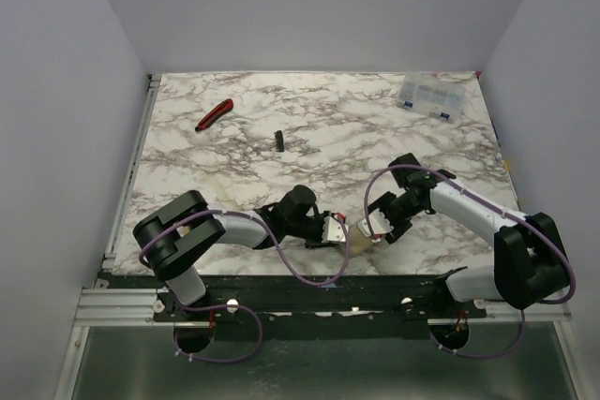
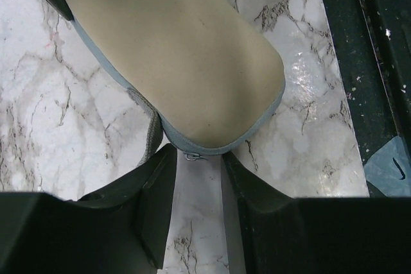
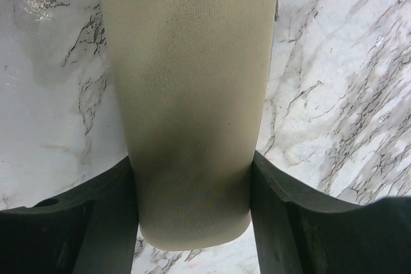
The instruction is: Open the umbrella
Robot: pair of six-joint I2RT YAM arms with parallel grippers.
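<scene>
Top view: the collapsed umbrella (image 1: pixel 361 234) lies at the table's (image 1: pixel 375 128) near edge, between left gripper (image 1: pixel 339 231) and right gripper (image 1: pixel 373 231). Left wrist: fingers (image 2: pixel 154 184) apart at its hemmed end. Right wrist: fingers (image 3: pixel 103 210) clamped on the pale roll. It looks soft and light and probably slips, so grip the stiff core.

Both arms are folded low by the near edge of the surface (image 1: pixel 375 128), reaching in toward each other. The left arm (image 1: pixel 234 227) lies almost flat, its hand (image 1: pixel 335 229) pointing right, the two dark fingers (image 2: pixel 157 190) parted with a gap between them. The right arm (image 1: pixel 469 203) slopes down to the left, its hand (image 1: pixel 377 225) with fingers (image 3: pixel 109 210) pressed against both sides of the umbrella (image 3: pixel 192 94); the two hands sit near each other
</scene>
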